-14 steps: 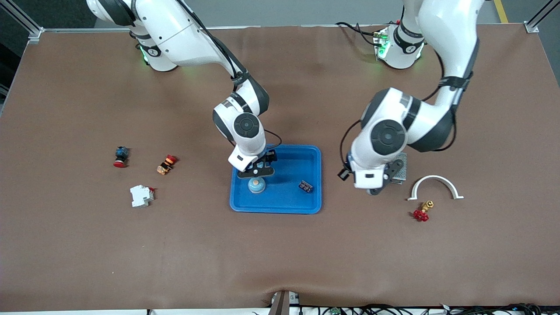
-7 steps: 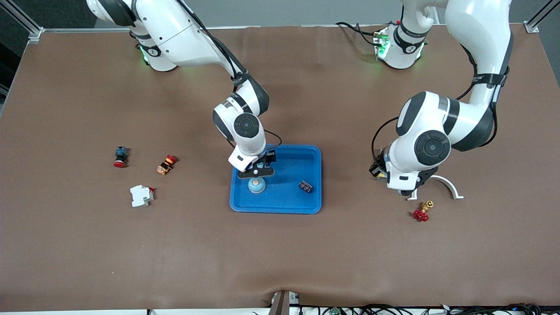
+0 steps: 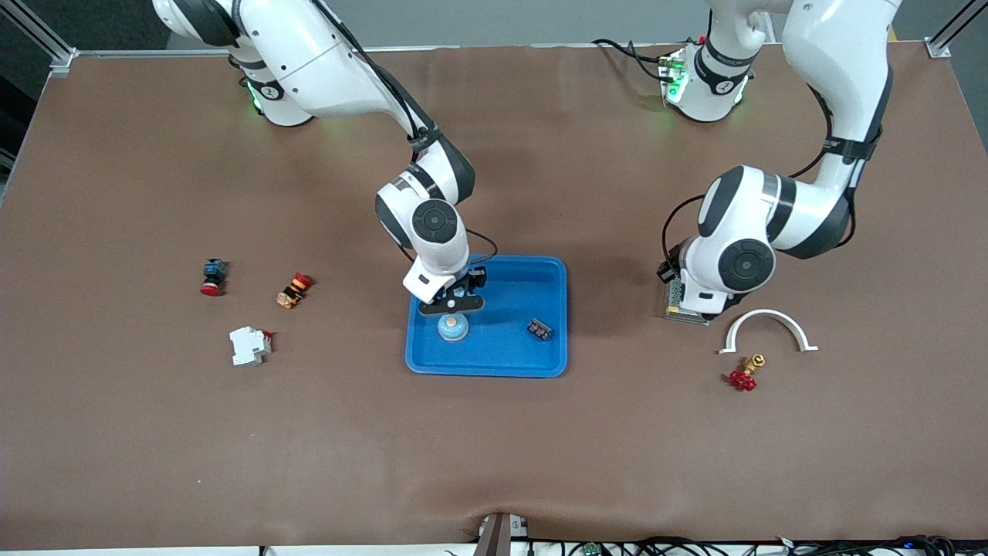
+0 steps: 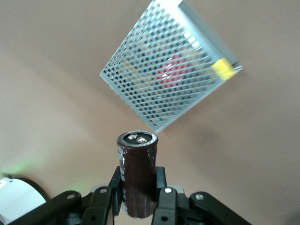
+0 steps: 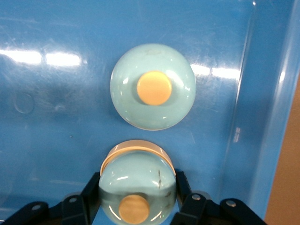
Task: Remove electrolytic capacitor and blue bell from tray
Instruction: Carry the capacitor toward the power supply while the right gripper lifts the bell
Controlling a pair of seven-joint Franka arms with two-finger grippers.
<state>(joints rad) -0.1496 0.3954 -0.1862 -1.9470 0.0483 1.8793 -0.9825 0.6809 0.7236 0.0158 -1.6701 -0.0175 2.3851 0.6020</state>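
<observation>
My right gripper (image 3: 455, 300) hangs low over the blue tray (image 3: 488, 368), shut on a pale blue bell with an orange button (image 5: 138, 185). A second, matching bell (image 3: 453, 327) sits on the tray floor just under the gripper and also shows in the right wrist view (image 5: 153, 86). My left gripper (image 4: 138, 190) is shut on a dark brown cylindrical capacitor (image 4: 137, 171), held upright over the table beside a metal mesh box (image 4: 168, 70). In the front view the left wrist hides that gripper and the capacitor.
A small dark component (image 3: 539, 330) lies in the tray. The mesh box (image 3: 676, 303), a white arch bracket (image 3: 766, 327) and a red valve (image 3: 742, 378) lie toward the left arm's end. A white breaker (image 3: 249, 345) and two push buttons (image 3: 212, 276) (image 3: 293, 290) lie toward the right arm's end.
The left arm swung away from the tray toward its own end of the table, then came back a little to the mesh box. The right arm and its bell have not moved.
</observation>
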